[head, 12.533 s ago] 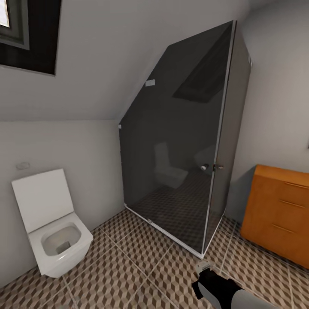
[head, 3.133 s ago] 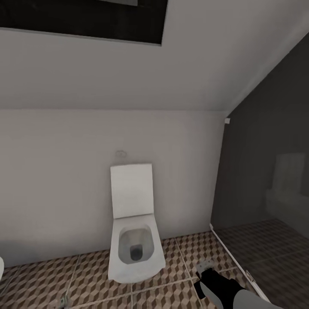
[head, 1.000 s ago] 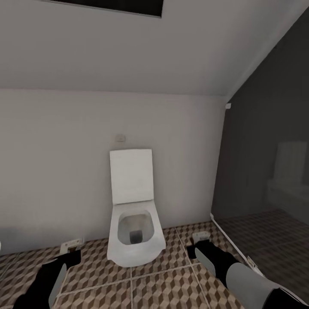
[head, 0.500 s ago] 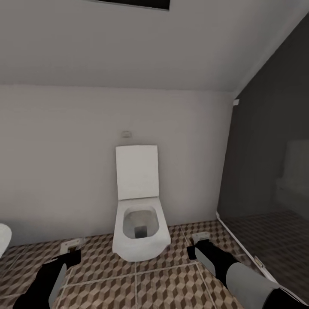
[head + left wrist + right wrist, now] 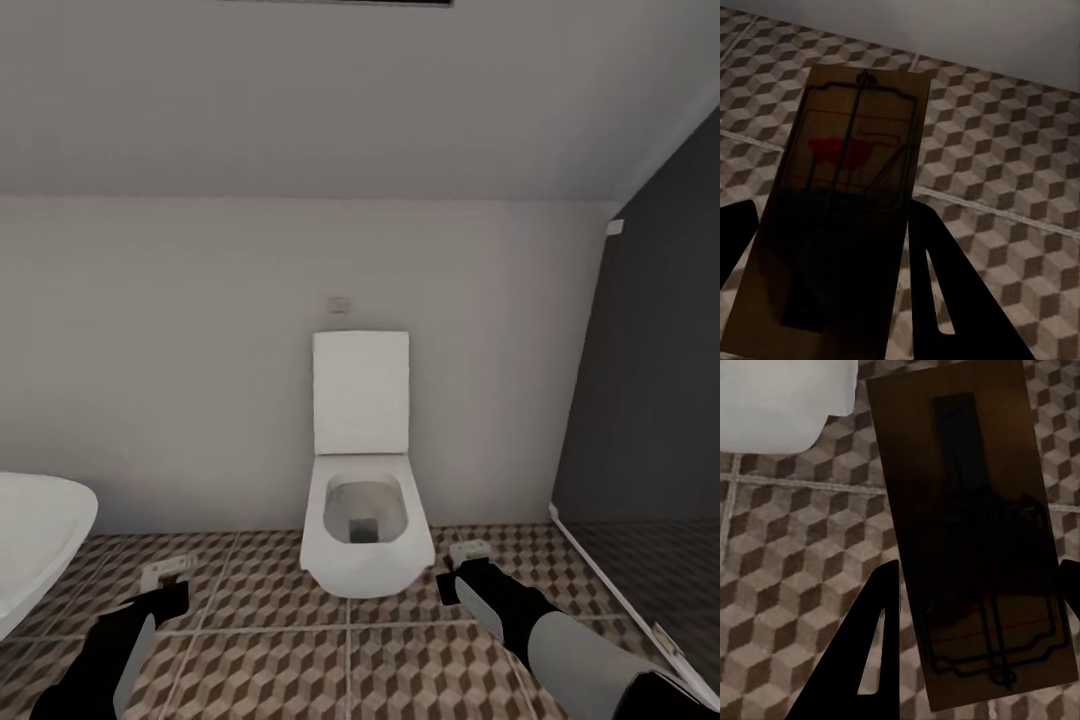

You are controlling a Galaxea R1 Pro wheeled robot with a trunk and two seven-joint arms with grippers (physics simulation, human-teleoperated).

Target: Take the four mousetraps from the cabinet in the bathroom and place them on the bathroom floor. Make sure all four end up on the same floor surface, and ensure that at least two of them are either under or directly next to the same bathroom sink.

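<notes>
Each gripper holds one mousetrap, a flat dark brown board with wire parts. In the left wrist view a mousetrap (image 5: 851, 172) sits between the dark fingers of my left gripper (image 5: 832, 221), above the cube-patterned bathroom floor (image 5: 1005, 165). In the right wrist view a second mousetrap (image 5: 967, 495) is clamped in my right gripper (image 5: 979, 574). The head view shows the left gripper (image 5: 163, 585) low at the left with a mousetrap (image 5: 166, 569) and the right gripper (image 5: 462, 575) low at the right with a mousetrap (image 5: 470, 551), both over the bathroom floor (image 5: 350, 650). The cabinet is out of view.
A white toilet (image 5: 365, 520) with its lid up stands against the wall straight ahead. A white sink (image 5: 40, 545) juts in at the left edge. The dark glass shower wall (image 5: 650, 420) and its floor rail run along the right.
The head camera has turned left: the toilet and shower glass slid right in the picture and more of the sink came into view. Both arms hold their traps as before.
</notes>
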